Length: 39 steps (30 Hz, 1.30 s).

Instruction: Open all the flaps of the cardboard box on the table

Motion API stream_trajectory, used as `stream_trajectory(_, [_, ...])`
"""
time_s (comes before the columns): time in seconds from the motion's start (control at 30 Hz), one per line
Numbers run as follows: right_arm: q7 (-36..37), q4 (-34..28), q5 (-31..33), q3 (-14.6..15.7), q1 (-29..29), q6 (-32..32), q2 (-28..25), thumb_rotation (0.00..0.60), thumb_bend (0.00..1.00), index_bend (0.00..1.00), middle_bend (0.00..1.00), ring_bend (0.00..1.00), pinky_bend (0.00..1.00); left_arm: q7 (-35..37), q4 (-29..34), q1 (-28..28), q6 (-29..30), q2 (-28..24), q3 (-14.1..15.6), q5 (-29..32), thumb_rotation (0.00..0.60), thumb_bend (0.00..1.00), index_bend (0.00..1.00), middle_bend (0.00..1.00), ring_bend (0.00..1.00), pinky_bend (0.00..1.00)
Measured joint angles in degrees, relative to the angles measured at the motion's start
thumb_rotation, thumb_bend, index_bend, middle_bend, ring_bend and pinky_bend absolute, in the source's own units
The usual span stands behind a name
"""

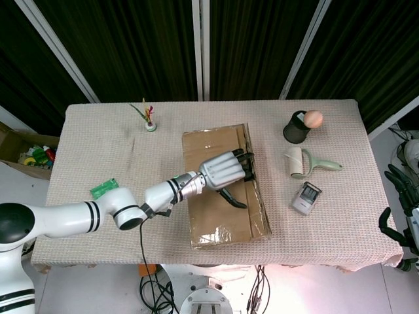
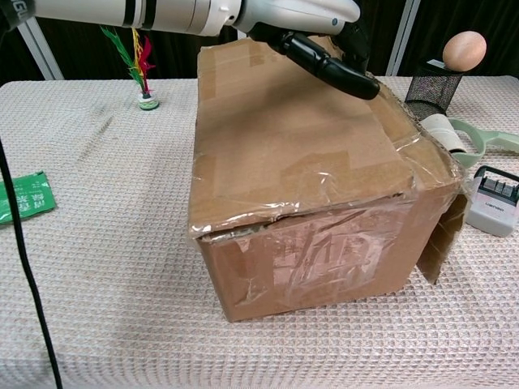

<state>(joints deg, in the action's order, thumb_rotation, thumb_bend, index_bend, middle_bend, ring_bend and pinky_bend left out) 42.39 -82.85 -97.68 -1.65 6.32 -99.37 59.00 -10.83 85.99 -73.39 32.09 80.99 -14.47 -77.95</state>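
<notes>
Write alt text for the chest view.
A taped cardboard box fills the middle of a cloth-covered table, its top flap not yet lifted, with the robot's left hand at its far right top edge. An egg sits on a black mesh cup behind.

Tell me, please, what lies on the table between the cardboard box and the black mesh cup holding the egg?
Nothing: in the head view only bare tablecloth separates the cardboard box from the mesh cup.

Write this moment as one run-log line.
left hand: fingertips hooked over top flap's right edge | cardboard box: top flaps closed | right hand: idle off-table
</notes>
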Motion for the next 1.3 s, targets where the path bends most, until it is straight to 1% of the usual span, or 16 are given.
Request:
stream_trajectory(0.23, [-0.80,-0.83,-0.43,0.08,0.09,0.36,-0.12,0.569,0.78,0.00,0.01,0.00,0.00,0.53,3.95,0.23,1.55,-3.28,-0.25,-0.07,0.000,0.00,0.44,0.42,0.06,0.16])
stream_trajectory(0.4, [-1.47,-1.56,-0.85,0.09,0.21,0.44,-0.26,0.573,0.78,0.00,0.01,0.00,0.00,-0.46,7.86,0.75,2.80,-7.09,-0.66,0.70,0.000,0.00,0.48,0.45,0.07,0.16])
stream_trajectory(0.53, [-2.07,-2.36,-1.30,0.12,0.28,0.41,-0.48,0.570,0.78,0.00,0.01,0.00,0.00,-1.68,11.47,1.49,3.67,-10.91,-0.93,2.03,0.000,0.00,0.49,0.46,0.07,0.16])
stream_trajectory(0.77, [-3.18,-3.22,-1.97,0.23,0.54,0.68,-0.38,0.571,0.78,0.00,0.02,0.00,0.00,-2.21,19.52,4.19,5.53,-19.88,-1.59,6.82,0.000,0.00,0.49,0.47,0.07,0.16])
stream_trajectory(1.03, [-5.73,-4.51,-2.52,0.31,1.07,1.61,0.08,0.571,0.78,0.00,0.02,0.00,0.00,-1.27,27.15,7.45,5.01,-30.22,-0.75,12.02,0.000,0.00,0.48,0.47,0.07,0.16])
stream_trajectory(1.13, [-6.78,-4.99,-2.69,0.33,1.31,2.05,0.31,0.572,0.78,0.00,0.02,0.00,0.00,0.46,29.66,9.10,4.64,-33.91,-0.39,13.27,0.000,0.00,0.48,0.47,0.07,0.16])
stream_trajectory(1.3, [-8.20,-5.51,-2.71,0.39,1.86,3.34,0.75,0.571,0.78,0.00,0.02,0.00,0.00,6.16,32.82,12.28,3.05,-40.07,-0.08,14.46,0.000,0.00,0.48,0.47,0.07,0.16])
